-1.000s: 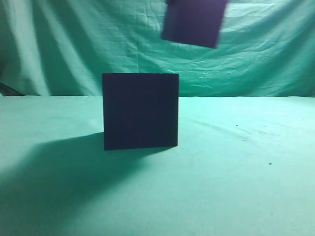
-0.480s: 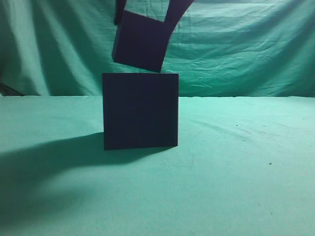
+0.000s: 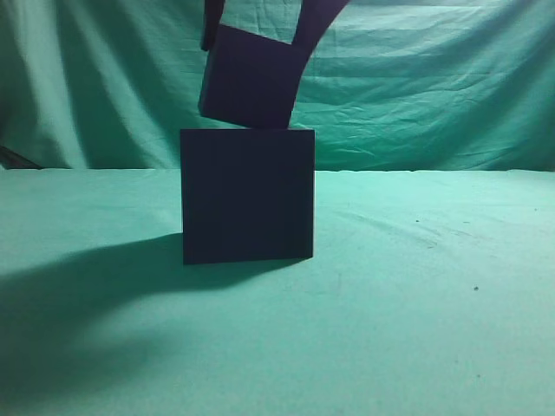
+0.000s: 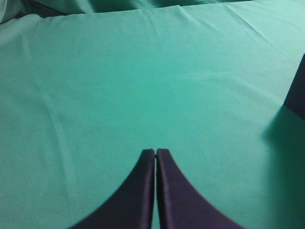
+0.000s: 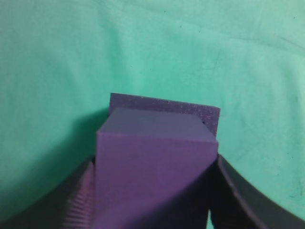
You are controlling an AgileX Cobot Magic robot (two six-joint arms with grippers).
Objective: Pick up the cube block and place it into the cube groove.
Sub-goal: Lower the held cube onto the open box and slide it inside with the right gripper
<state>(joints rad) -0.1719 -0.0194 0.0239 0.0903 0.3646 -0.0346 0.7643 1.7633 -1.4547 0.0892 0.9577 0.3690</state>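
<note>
The cube groove [image 3: 248,195] is a large very dark box standing on the green cloth at centre left. The cube block [image 3: 250,78] hangs tilted just above its top edge, its lower corner at or touching the box top. My right gripper [image 3: 257,39] comes down from the top and is shut on the block. In the right wrist view the purple cube block [image 5: 155,167] fills the space between the fingers [image 5: 248,195], with the box rim [image 5: 164,106] showing just beyond it. My left gripper [image 4: 156,151] is shut and empty over bare cloth.
Green cloth [image 3: 416,303] covers the table and hangs as a backdrop [image 3: 451,87]. A dark edge of the box [image 4: 298,90] shows at the right of the left wrist view. A broad shadow lies on the cloth at front left.
The right gripper has carried the cube block from the upper right, leftward and down, to just above the box top. In the last half second it sank a little further.
</note>
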